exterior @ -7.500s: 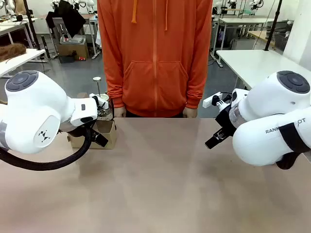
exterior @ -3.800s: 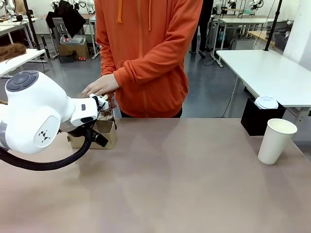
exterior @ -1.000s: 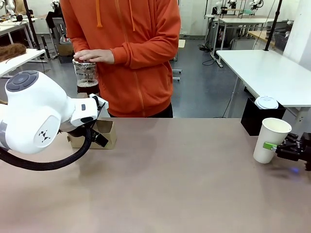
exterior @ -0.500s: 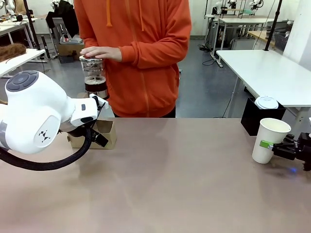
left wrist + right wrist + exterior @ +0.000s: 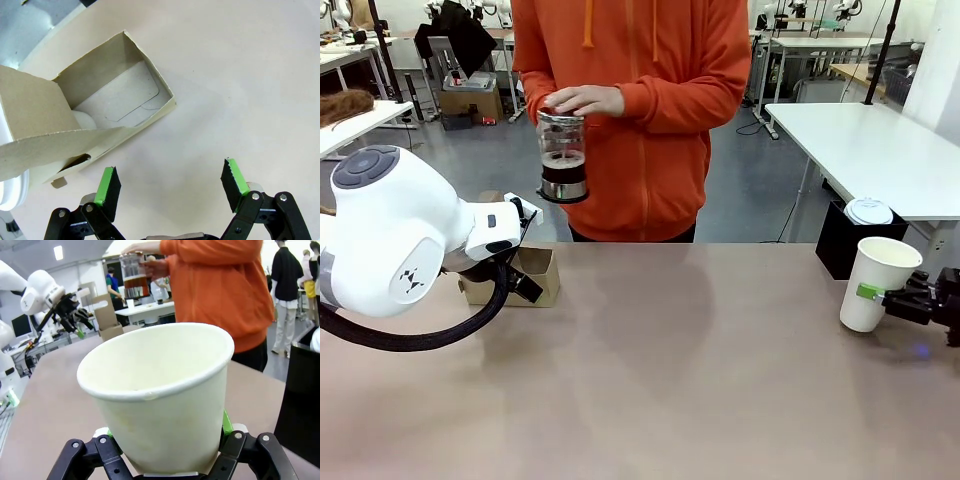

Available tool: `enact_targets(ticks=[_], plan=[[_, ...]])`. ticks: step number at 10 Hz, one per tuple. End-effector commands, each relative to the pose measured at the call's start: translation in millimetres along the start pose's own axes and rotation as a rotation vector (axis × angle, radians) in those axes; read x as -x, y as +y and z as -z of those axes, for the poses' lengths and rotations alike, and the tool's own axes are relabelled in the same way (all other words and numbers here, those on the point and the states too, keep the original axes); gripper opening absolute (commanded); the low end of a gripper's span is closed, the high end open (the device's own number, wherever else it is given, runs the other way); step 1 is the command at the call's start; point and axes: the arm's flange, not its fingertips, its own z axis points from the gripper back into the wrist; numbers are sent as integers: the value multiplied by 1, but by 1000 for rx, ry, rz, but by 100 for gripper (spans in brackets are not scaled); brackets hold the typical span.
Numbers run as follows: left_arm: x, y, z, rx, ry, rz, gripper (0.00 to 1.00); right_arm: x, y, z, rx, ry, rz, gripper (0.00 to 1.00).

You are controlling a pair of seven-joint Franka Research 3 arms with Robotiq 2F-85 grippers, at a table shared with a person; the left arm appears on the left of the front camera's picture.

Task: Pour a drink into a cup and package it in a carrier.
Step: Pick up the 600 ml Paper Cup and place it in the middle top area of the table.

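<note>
A person at the far side holds the clear glass pitcher (image 5: 563,160) in the air, one hand on its metal lid; the dark brown drink (image 5: 563,170) sits low in it. At the table's right edge the white paper cup (image 5: 880,283) stands open-topped and slightly tilted, with my right gripper (image 5: 892,297) shut on its lower half. The right wrist view looks at the cup (image 5: 160,390) between the fingers. A white plastic lid (image 5: 868,211) lies on a black box. My left gripper (image 5: 170,187) hangs open just beside the brown cardboard carrier (image 5: 115,100), holding nothing.
The black square box (image 5: 840,248) stands behind the cup at the far right edge. The carrier (image 5: 532,272) sits at the far left of the table, partly behind my left arm (image 5: 400,245). The wide brown tabletop (image 5: 670,370) stretches between the arms.
The person has carried the pitcher rightwards, towards the table's middle. My right gripper keeps its hold on the cup, which has shifted slightly. The left arm has not moved.
</note>
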Motion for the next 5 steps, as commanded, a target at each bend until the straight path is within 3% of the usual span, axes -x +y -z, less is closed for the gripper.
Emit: enact_targets(ticks=[1, 5], plan=[[0, 0, 0, 1, -1, -1, 100, -46, 27, 31, 11, 9, 23, 80], [0, 0, 0, 1, -1, -1, 100, -76, 36, 141, -6, 33, 81, 80]])
